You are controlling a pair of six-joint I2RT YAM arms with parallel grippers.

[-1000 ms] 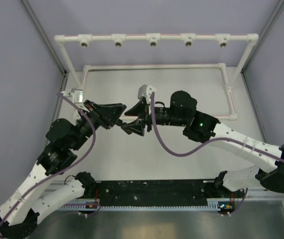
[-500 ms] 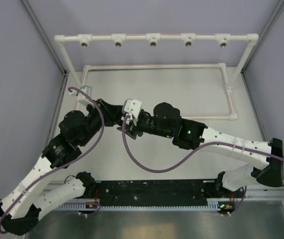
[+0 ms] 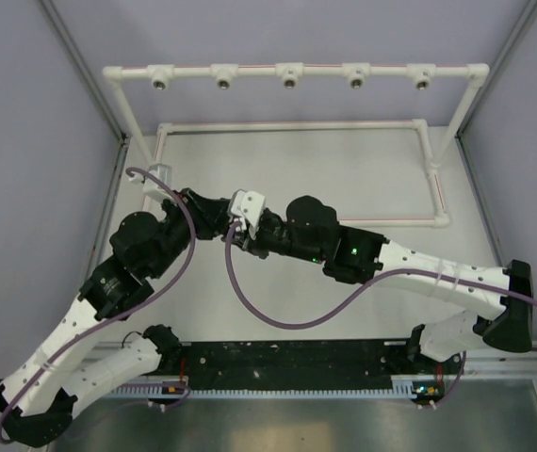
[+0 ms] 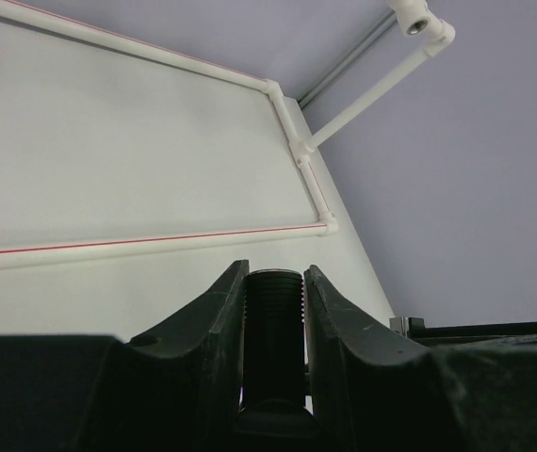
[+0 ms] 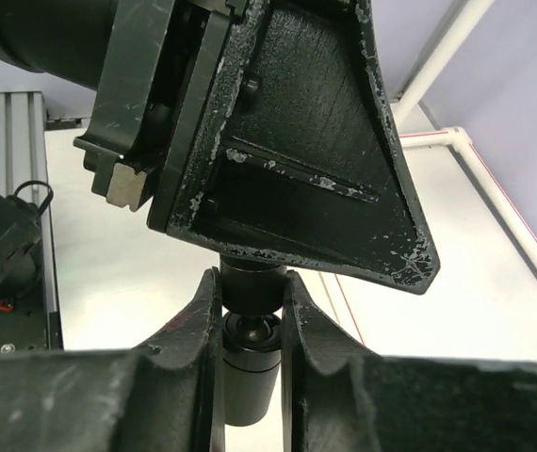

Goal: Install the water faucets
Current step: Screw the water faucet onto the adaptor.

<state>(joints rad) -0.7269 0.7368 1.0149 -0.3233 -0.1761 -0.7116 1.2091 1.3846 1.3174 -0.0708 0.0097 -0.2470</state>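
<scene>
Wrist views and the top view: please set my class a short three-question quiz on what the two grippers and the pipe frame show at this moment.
1. True or false: the left gripper is clamped on a black threaded faucet.
2. How many sockets hang from the top rail of the white pipe frame? A) three B) five C) seven
3. Fill in: in the right wrist view, the right gripper closes on the faucet sticking out under the ___ gripper.

Key: 1 true; 2 B; 3 left.
</scene>
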